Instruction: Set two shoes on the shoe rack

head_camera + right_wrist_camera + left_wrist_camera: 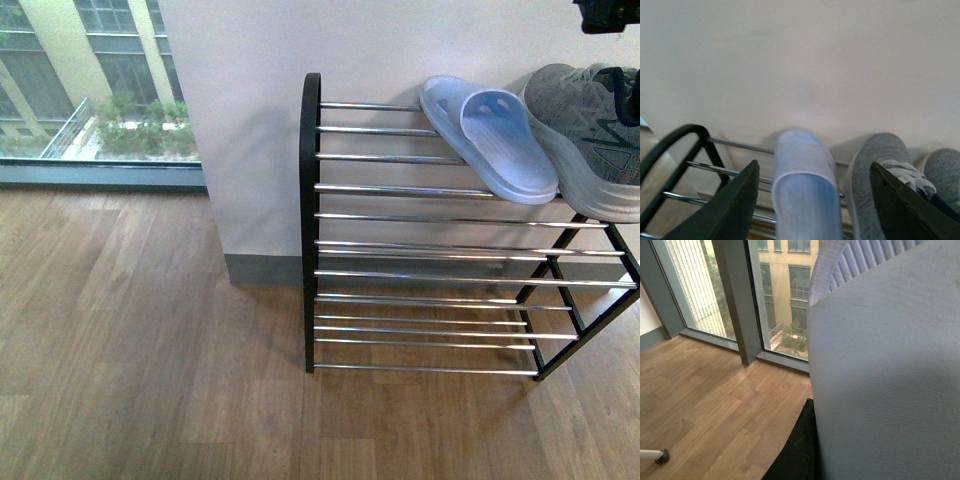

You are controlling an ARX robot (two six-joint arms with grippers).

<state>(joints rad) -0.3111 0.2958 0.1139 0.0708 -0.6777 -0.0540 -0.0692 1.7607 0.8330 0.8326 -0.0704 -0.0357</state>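
A pale blue slipper [490,140] lies on the top shelf of the shoe rack [312,230], with a grey sneaker [590,140] beside it on the right. In the right wrist view, my right gripper [814,164] hangs open above that slipper [802,195], with the sneaker [875,170] and a second sneaker [945,170] next to it. Another pale slipper [885,380] fills the right half of the left wrist view. One black finger [797,452] of my shut left gripper presses against it; the other finger is hidden. The left gripper is not in the front view.
The rack stands against a white wall [260,120] on a wooden floor [130,360]. A floor-length window [90,90] is to the left. A black part of the right arm [605,15] shows at the top right. A small caster foot [660,456] rests on the floor.
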